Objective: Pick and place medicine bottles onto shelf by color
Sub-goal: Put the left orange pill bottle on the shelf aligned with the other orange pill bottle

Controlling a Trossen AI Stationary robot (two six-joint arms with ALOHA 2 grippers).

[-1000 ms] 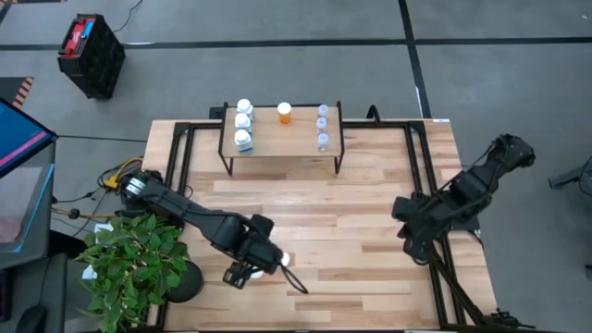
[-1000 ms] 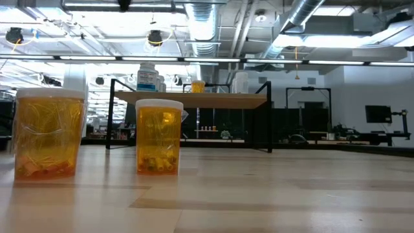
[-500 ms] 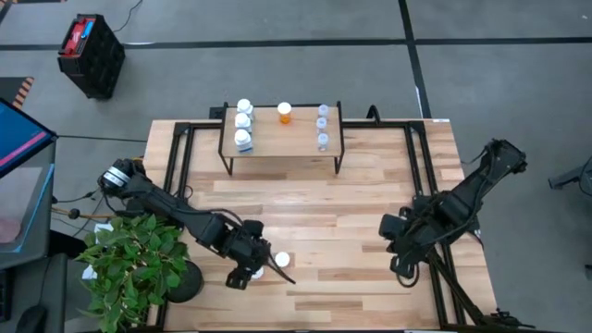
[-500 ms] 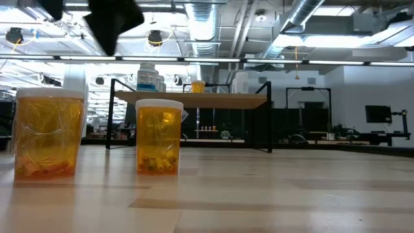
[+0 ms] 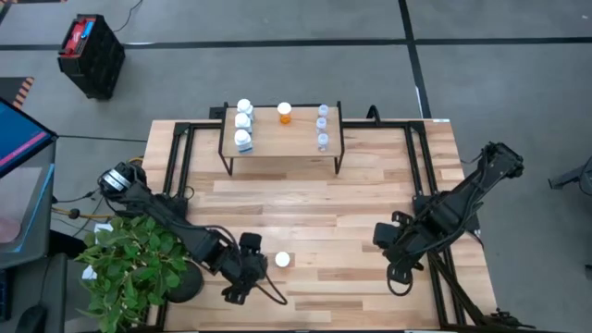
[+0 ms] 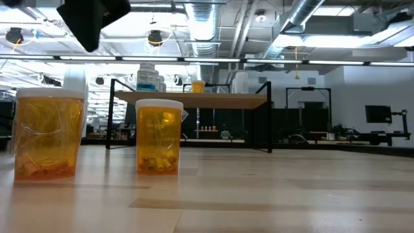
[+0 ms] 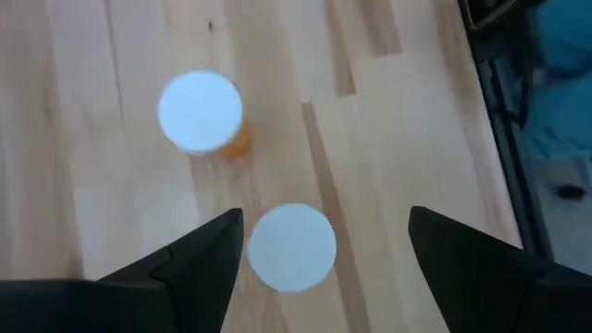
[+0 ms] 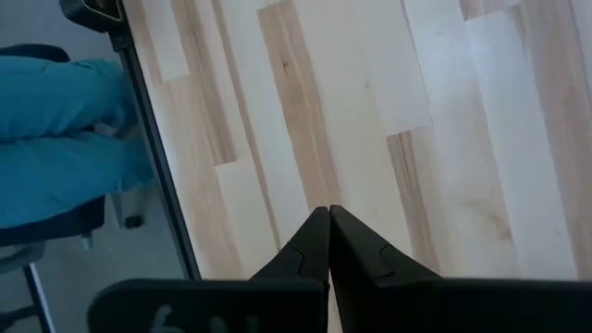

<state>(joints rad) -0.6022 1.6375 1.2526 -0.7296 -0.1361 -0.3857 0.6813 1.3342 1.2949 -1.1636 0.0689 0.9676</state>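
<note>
High view: left tool (image 5: 248,270) sits low over the near-left part of the tabletop (image 5: 370,194), beside the potted plant (image 5: 137,264). One white-capped orange bottle (image 5: 282,261) stands just beside it; the second one can't be made out from here. The shelf (image 5: 283,139) is at the far edge, carrying three white bottles (image 5: 243,123) on its left, one orange bottle (image 5: 284,113) in the middle and three clear bluish bottles (image 5: 323,126) on its right. Right tool (image 5: 393,262) hangs over the near-right part of the tabletop, well apart from every bottle.

Low view: two orange bottles with white caps stand upright on the tabletop, the nearer orange bottle (image 6: 48,133) at the left and another orange bottle (image 6: 158,136) beside it, apart. A dark piece of an arm (image 6: 90,18) shows above them. Shelf behind, bottles on top.

Left wrist view: left tool's fingers (image 7: 199,259) spread wide – one white cap (image 7: 292,247) lies between them, just beside one finger, not pinched. A second white cap (image 7: 201,112) stands farther out, orange body showing at its edge.

Right wrist view: right tool's fingers (image 8: 351,250) pressed together, holding nothing – bare wood below, and a black frame rail (image 8: 153,148) at the tabletop edge.
</note>
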